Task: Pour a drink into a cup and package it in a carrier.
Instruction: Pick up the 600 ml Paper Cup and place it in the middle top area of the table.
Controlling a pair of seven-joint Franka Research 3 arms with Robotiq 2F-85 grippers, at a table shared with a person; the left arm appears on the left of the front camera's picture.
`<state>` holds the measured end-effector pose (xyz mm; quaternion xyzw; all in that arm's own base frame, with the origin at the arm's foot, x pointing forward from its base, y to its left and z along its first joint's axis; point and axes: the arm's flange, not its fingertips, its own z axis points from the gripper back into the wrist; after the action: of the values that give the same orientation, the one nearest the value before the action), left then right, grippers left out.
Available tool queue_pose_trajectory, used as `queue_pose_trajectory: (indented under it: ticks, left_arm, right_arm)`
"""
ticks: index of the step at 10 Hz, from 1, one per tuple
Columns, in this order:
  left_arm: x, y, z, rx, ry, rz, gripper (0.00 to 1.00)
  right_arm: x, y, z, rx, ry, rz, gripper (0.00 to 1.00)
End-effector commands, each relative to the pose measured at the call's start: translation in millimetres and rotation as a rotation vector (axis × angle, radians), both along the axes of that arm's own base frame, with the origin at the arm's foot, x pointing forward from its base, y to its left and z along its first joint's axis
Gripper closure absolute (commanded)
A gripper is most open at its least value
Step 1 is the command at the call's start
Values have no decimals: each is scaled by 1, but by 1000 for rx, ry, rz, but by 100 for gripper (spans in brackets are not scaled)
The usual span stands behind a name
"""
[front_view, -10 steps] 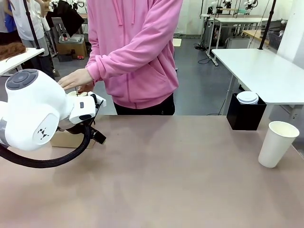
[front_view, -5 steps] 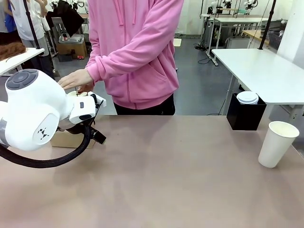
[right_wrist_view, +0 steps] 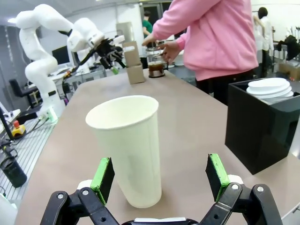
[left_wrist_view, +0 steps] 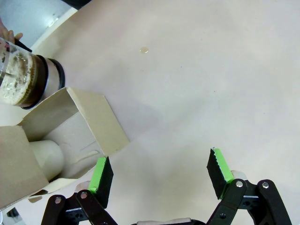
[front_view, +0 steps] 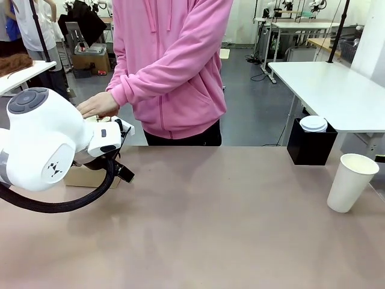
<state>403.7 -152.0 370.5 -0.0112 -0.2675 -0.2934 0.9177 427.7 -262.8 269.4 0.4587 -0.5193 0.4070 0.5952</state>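
- We see the robot's left hand (left_wrist_view: 159, 163) hanging over the brown worktop (front_view: 210, 229) and looking down at it. Its two fingers (left_wrist_view: 102, 171) have green tips. They stand wide apart and hold nothing.
- The carrier (left_wrist_view: 96, 119) is a brown cardboard box at the left end of the worktop. One finger of the left hand is just beside its open flap. We cannot tell if they touch.
- A white round thing (left_wrist_view: 46, 157) sits inside the carrier. We cannot tell what it is.
- The jug (left_wrist_view: 26, 77) is clear glass with a dark base. It stands right beside the carrier, on the person's side.
- The drink (right_wrist_view: 155, 69) is dark brown and sits in the lower part of the jug.
- The person (front_view: 174, 66) wears a pink top and stands at the far side of the worktop. The person's hand (front_view: 99, 105) is over the jug.
- The cup (right_wrist_view: 129, 150) is tall, white and made of paper. It stands upright with an open top at the right end of the worktop, well apart from the carrier.
- The right hand (right_wrist_view: 159, 164) is low and near the cup. Its fingers are wide apart and hold nothing. The cup stands past the fingertips, in line with the gap between them.
- A black box (right_wrist_view: 262, 136) stands near the cup, with white lids (right_wrist_view: 269, 86) stacked on top of it.
- A small pale spot (left_wrist_view: 144, 49) lies on the bare worktop, apart from the carrier.
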Motion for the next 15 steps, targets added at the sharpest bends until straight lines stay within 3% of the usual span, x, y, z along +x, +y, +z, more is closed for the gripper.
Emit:
queue_pose_trajectory:
  ticks: [1,7,15]
  left_arm:
    - [0,0,0,-2,0,0,0]
    - [0,0,0,-2,0,0,0]
    - [0,0,0,-2,0,0,0]
  right_arm:
    - [-9,10,-5,-1,-28,38,0]
    - [-23,37,-18,6,14,104,0]
    - [-21,66,-22,16,31,78,0]
